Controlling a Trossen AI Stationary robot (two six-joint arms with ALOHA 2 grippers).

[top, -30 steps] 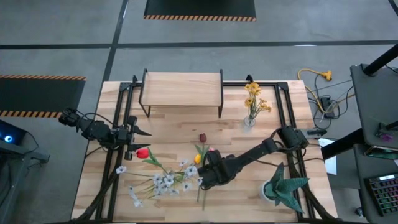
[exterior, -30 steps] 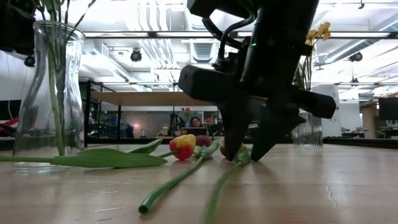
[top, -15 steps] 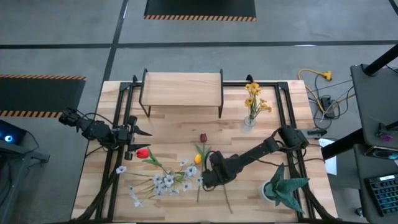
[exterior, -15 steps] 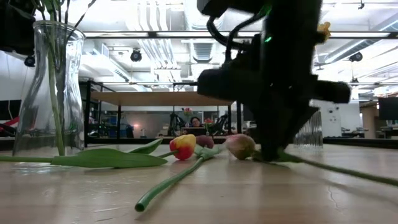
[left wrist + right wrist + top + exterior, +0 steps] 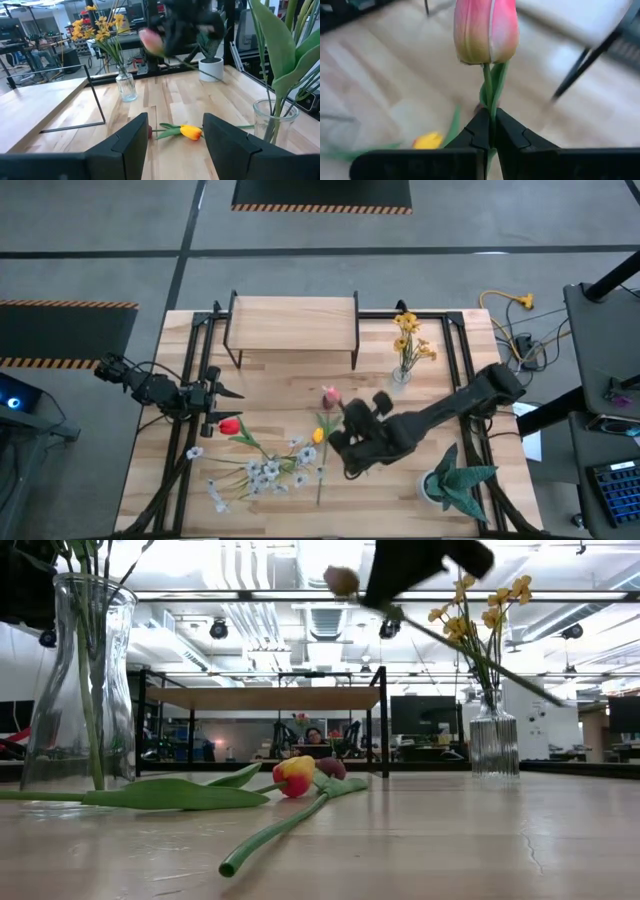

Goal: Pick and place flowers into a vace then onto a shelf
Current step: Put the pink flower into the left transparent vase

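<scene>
My right gripper (image 5: 345, 418) is shut on a pink tulip (image 5: 330, 395), held high above the table's middle; the low view shows its bloom (image 5: 341, 580) and long stem (image 5: 480, 660). My left gripper (image 5: 175, 140) is open and empty at the table's left, beside a glass vase (image 5: 80, 690) holding green stems and a red tulip (image 5: 230, 425). A yellow tulip (image 5: 318, 435) and a maroon tulip (image 5: 328, 767) lie on the table. A spray of pale blossoms (image 5: 265, 472) stands in the same vase near the front. The shelf (image 5: 293, 318) stands at the back. My right gripper pinches the pink tulip's stem (image 5: 490, 100) just below the bloom, between its two fingers (image 5: 479, 131). The fingers lie across the stem. The tulip is lifted clear of the table, bloom uppermost, and its stem (image 5: 520, 685) slants down and away below the gripper.
A ribbed glass vase with a yellow-bloomed bunch (image 5: 405, 345) stands right of the shelf. A spiky green potted plant (image 5: 455, 480) stands at the front right. Black frame rails run along the table's left and right sides.
My right gripper has taken the pink tulip off the table and risen, moving toward the far edge. The tulip, which lay flat among the other flowers, is now lifted clear with its stem hanging slanted. My left gripper has kept still.
</scene>
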